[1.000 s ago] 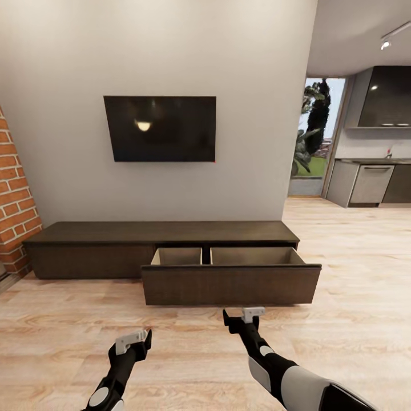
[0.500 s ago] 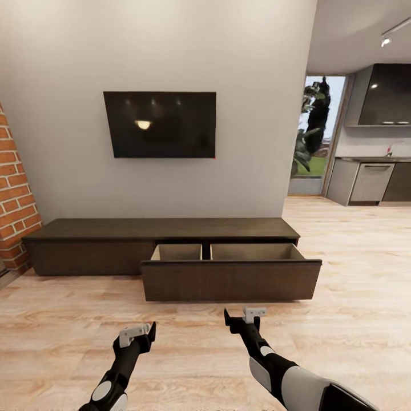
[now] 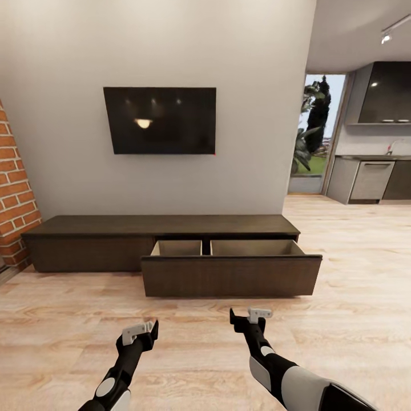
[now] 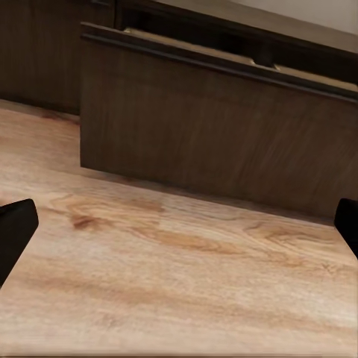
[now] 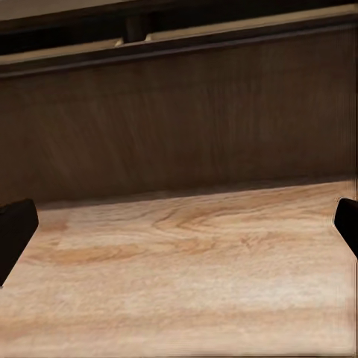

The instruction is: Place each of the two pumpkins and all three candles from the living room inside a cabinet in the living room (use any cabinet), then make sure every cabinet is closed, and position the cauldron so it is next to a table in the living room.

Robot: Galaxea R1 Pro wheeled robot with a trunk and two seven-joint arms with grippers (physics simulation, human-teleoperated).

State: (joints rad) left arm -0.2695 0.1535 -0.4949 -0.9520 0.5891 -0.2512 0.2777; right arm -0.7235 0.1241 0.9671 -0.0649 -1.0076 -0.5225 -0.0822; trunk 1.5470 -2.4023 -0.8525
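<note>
Under the TV (image 3: 160, 120), dark-brown cabinet (image 3: 91, 240), pale-lined drawer (image 3: 231, 275) pulled out.

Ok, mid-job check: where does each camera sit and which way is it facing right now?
Head view: on the robot's head, facing the cabinet with its open drawer under the TV; both arms and the left tool and right tool show.
Left wrist view: near the left tool, looking at the drawer front; dark fingertips at both edges.
Right wrist view: near the right tool, same.
All share the drawer and the plank floor.
</note>
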